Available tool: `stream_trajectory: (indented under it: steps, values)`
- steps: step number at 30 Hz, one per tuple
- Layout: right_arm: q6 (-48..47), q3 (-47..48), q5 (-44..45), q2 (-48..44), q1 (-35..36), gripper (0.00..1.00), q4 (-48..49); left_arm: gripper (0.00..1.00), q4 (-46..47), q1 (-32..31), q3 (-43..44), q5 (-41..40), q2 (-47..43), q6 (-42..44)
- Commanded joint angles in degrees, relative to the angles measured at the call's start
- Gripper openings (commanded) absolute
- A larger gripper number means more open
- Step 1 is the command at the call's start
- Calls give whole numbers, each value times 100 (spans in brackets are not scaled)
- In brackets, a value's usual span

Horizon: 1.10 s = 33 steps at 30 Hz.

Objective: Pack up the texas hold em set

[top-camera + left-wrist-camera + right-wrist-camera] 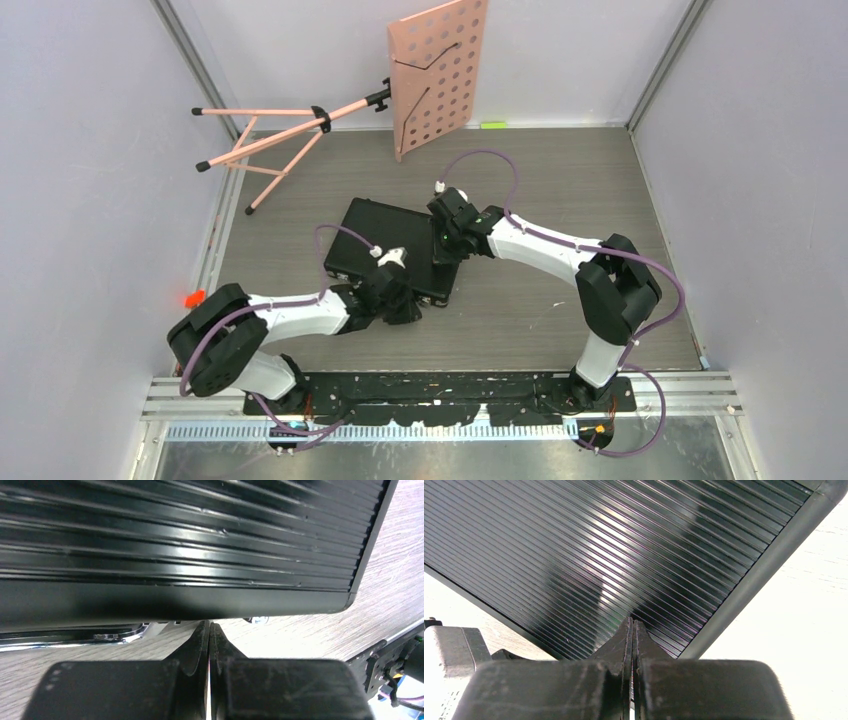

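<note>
Case [390, 225]: lid down, flat, counter [540, 310] centre.
Left hand [209, 628]: fingers pressed together, empty, at near edge.
Right hand [632, 623]: fingers together, empty, tips at ribbed lid.
Case likely heavy, rigid, slick; best taken by edge or handle.

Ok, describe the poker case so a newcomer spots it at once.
Start at the grey wood-grain table. At its centre lies the case, shut. It is flat, black and ribbed, unlike the pink perforated music stand behind it.
</note>
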Motion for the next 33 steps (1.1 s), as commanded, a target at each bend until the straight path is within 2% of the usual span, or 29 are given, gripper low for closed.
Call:
stream_trajectory:
  steps: [1,7,15,18,20,25,29,31,33]
  values:
    - [-79,-297,313,162,4,1,-707,0,292,-22,-36,-297,223,133]
    - [-77,-329,339,119,9,1,-728,0,218,-137,-6,-449,163,-25]
    - [-11,-341,326,127,8,1,-675,0,-193,-840,157,-1960,398,-959]
    - [36,-434,462,-124,7,1,-636,0,-141,-857,257,-2174,435,-963]
    - [57,-651,579,-582,8,0,-466,0,-393,-869,408,-2237,261,-562]
    - [19,-1189,1408,-2062,1,0,-223,0,-1066,-916,408,-2740,-747,605]
    - [47,-1817,2457,-3247,0,1,33,0,-1363,-914,166,-3136,-2172,1714]
    - [-4,-2271,3053,-3896,-4,4,346,0,-1410,-897,-74,-3645,-3053,2090]
    - [-467,-2823,3585,-4480,-8,16,974,2,-1482,-847,-389,-4257,-3748,2230]
